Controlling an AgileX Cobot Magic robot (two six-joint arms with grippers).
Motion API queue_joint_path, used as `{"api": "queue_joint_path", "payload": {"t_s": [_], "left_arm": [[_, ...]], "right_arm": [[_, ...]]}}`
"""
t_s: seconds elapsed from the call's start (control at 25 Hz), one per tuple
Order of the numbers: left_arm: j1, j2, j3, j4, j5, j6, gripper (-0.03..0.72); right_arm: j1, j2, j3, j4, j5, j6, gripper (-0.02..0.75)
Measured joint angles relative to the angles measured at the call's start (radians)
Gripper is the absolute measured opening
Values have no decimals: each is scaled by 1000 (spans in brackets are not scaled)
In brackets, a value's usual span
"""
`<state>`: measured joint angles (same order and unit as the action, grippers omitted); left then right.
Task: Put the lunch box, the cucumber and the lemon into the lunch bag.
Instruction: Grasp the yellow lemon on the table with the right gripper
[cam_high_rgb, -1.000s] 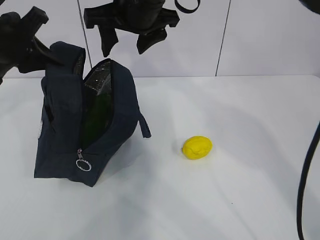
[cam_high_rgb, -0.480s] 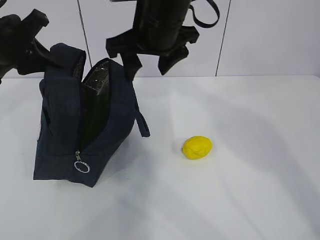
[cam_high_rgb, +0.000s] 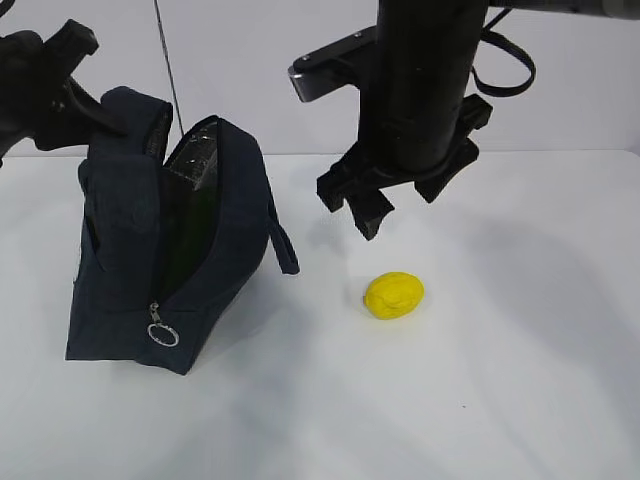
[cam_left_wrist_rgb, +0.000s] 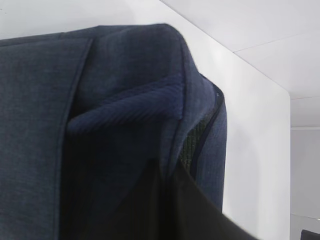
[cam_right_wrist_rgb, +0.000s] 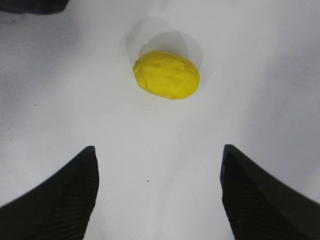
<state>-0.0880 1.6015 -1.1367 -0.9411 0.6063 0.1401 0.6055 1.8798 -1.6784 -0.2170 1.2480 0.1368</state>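
Only in ext. view is the lunch bag (cam_high_rgb: 170, 260) seen whole, unzipped, its top clamped by left pincer (cam_high_rgb: 95, 110). In R wrist view, right pincer (cam_right_wrist_rgb: 159, 192), jaws apart, is seen above counter (cam_right_wrist_rgb: 75, 115), w/ dimpled yellow lemon (cam_right_wrist_rgb: 166, 74) lying ahead.

Matt navy woven cloth on lunch bag (cam_high_rgb: 120, 270), shiny metal ring pull (cam_high_rgb: 164, 334); dimpled yellow lemon (cam_high_rgb: 394, 295); smooth white table (cam_high_rgb: 480, 380).

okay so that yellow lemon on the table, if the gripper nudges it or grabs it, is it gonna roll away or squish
The lemon is oval and lies free on the smooth white table, so an off-centre nudge would probably roll it. Its dimpled skin should give some grip. The open right gripper looks wide enough to straddle it.
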Motion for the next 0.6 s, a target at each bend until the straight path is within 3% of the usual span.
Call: {"api": "queue_joint_path", "payload": {"t_s": [0.6], "left_arm": [[0,0,0,2,5,2,-7]], "right_arm": [[-2,-44,232,-18,-25,-55,574]]}}
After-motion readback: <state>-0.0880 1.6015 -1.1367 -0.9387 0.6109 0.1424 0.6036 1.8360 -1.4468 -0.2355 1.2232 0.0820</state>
